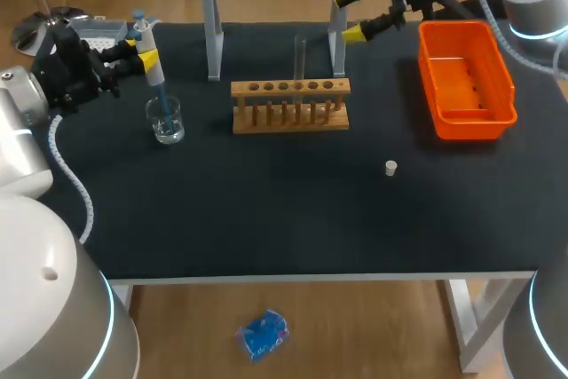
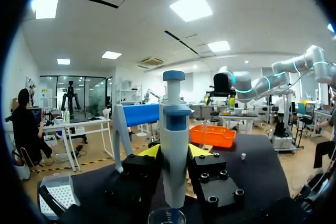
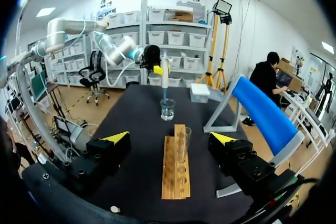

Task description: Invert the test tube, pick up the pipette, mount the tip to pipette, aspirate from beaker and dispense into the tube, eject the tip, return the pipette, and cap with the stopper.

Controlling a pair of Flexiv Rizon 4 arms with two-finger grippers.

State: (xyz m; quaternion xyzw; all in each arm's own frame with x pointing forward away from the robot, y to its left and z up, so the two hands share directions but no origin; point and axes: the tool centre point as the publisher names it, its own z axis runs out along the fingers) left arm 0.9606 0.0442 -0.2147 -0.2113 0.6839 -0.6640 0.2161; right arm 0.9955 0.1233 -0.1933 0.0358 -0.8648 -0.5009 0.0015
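pipette (image 2: 174,150) upright in clamped left jaws — tip in beaker (image 1: 167,122), right jaws wide apart, facing rack (image 1: 290,108)

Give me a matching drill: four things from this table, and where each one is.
1 pipette
2 tube
3 stopper
4 beaker

A upright in the rack
B alone on the bare table
C clamped in the left jaws
D below the pipette

Pairs: 1-C, 2-A, 3-B, 4-D
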